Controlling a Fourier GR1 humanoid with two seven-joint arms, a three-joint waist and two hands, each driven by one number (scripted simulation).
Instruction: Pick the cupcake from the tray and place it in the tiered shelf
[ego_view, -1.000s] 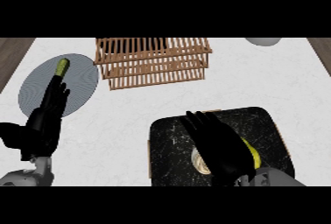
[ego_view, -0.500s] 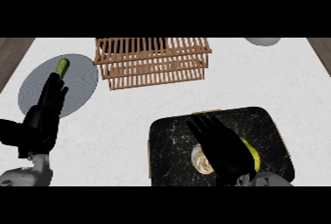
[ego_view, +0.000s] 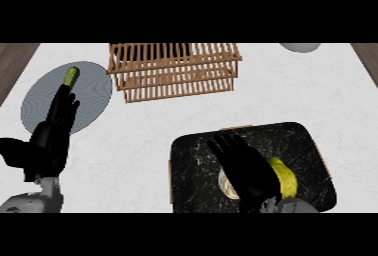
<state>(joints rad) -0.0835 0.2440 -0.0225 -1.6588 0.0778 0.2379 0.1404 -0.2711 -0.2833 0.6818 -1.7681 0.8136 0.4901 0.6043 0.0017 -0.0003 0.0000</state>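
Observation:
A black marbled tray (ego_view: 303, 142) lies at the lower right of the counter. My right hand (ego_view: 247, 167) hovers flat over it with straight fingers, open, covering most of the cupcake (ego_view: 227, 186), of which only a pale edge shows at the hand's left. A yellow-green item (ego_view: 284, 176) lies on the tray just right of the hand. The wooden tiered shelf (ego_view: 174, 70) stands at the back centre, apart from both hands. My left hand (ego_view: 50, 135) rests open at the left edge, fingers up.
A grey round plate (ego_view: 88, 95) at the left holds a small green vegetable (ego_view: 71, 76), partly behind my left hand. A grey bowl (ego_view: 300, 47) shows at the back right edge. Wooden strips border the white counter at both sides.
My right hand has slid a little to the left over the cupcake. The left hand has barely shifted.

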